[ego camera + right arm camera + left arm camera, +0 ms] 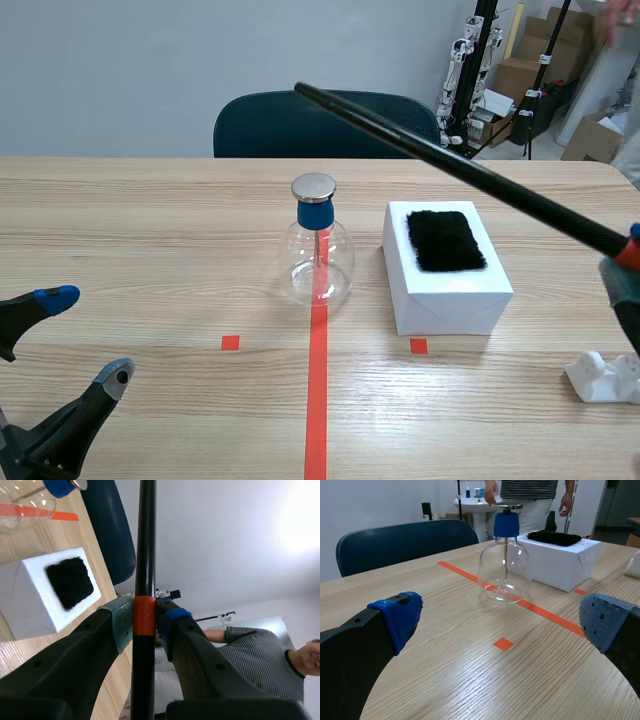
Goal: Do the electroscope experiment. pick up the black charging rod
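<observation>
Above the table [150, 220], a long black rod [450, 160] slants over the white box [450, 295], clamped at its orange band by the right pincer [145, 625]. The left pincer [501, 620] gapes, empty. The rod looks stiff, light and slick; the band seems the best hold.

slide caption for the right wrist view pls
Right hand clamps the black rod at its orange band, white box below
</observation>
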Controlling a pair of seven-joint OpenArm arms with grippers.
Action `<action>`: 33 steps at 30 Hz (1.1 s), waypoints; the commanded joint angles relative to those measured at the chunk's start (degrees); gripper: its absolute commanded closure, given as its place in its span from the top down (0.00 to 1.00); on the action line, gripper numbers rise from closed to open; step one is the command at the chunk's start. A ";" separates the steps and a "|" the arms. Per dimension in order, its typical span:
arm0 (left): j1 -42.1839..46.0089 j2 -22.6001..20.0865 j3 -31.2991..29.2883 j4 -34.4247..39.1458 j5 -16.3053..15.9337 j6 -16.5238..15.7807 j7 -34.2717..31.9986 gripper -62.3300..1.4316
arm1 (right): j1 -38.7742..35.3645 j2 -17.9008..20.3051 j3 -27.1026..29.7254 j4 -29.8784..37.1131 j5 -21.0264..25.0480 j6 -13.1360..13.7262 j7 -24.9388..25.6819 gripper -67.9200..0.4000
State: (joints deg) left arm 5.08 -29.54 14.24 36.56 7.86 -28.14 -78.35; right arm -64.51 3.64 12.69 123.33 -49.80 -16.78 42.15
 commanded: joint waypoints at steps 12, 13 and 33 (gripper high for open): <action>-0.17 -0.17 -0.20 0.52 -0.74 -0.09 -1.18 1.00 | -0.74 0.28 0.42 -7.23 -1.05 -10.47 10.12 0.15; -0.17 -0.17 -0.20 0.52 -0.74 -0.09 -1.18 1.00 | -0.74 0.28 0.42 -7.37 -1.05 -10.49 10.12 0.15; -0.17 -0.17 -0.20 0.52 -0.74 -0.09 -1.18 1.00 | -0.70 0.31 0.44 -7.41 -0.94 -10.49 10.08 0.15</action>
State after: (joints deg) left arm 5.08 -29.54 14.24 36.56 7.86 -28.14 -78.32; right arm -64.99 3.64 12.69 114.96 -51.68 -26.59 52.05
